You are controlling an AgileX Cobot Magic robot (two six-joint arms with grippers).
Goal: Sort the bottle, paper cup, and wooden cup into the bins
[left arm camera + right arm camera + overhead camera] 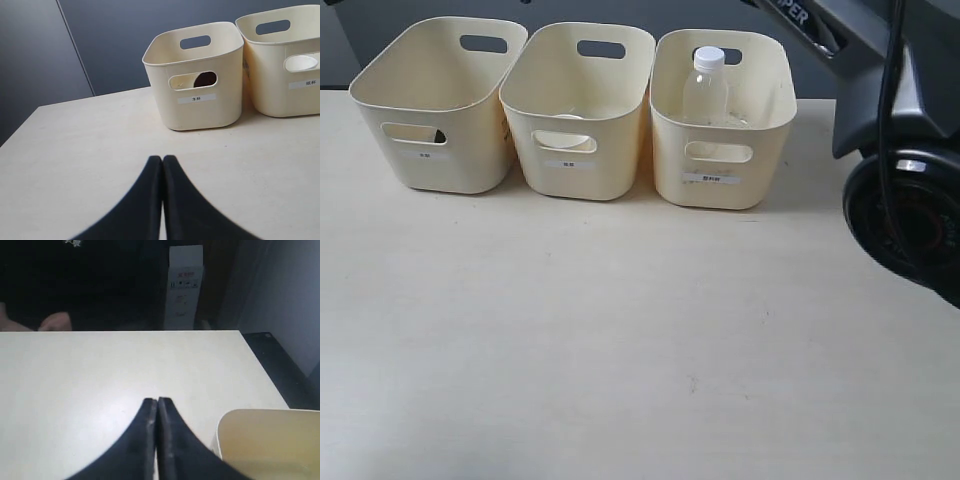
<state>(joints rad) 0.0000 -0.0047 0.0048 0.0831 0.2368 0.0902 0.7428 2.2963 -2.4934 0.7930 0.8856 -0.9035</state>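
exterior: high, frontal, bins (575, 110) far | wrists: low over table (75, 145) | shared: bins

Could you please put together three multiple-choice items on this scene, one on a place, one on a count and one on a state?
1. Where is the bottle?
A. In the right bin of the exterior view
B. On the table in front of the bins
C. In the left gripper

2. How many bins stand on the table?
A. Two
B. Three
C. Four

3. How are the left gripper's fingers?
A. Wide apart
B. Closed on a cup
C. Pressed together, holding nothing

Answers: 1 A, its white cap rises above the right bin; 2 B, three cream tubs stand in a row; 3 C, the black fingertips meet with nothing between them.
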